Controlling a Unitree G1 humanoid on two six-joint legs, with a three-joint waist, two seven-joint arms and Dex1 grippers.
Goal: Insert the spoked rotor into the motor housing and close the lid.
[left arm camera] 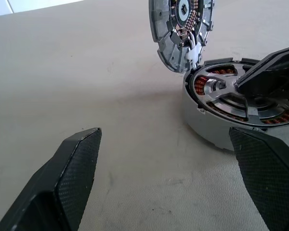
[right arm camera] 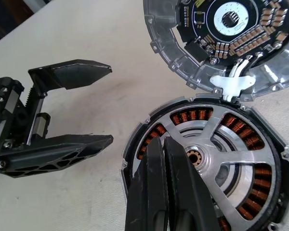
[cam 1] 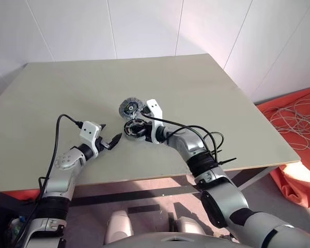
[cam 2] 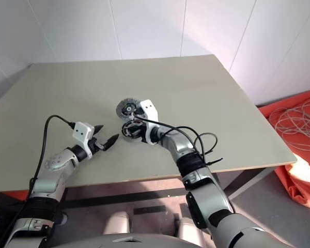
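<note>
The lid [right arm camera: 221,43] stands open on its white hinge [right arm camera: 233,84] at the far edge of the motor housing [right arm camera: 207,168], leaning nearly upright, and that is where the risk seems to lie: a nudge from the right gripper [right arm camera: 166,149] as it withdraws could drop the lid onto the black fingers, or a sideways drag across the spokes could slide the whole unanchored housing over the table [cam 1: 206,88]. The right gripper is clenched, its two fingers pressed flat together with nothing between them, their tips resting over the spoked rotor [right arm camera: 231,163] close to the hub. The left gripper [right arm camera: 94,103] is released, jaws spread wide and empty, hovering just beside the housing without touching it, so nothing braces the drum if it is pushed. The rotor appears already seated: pale silver spokes radiate from a small toothed centre bore, with copper-orange windings showing through the gaps and a dark rim around them. The lid's inner face shows a black circuit ring with small components around a white centre, set in a grey metal disc.
</note>
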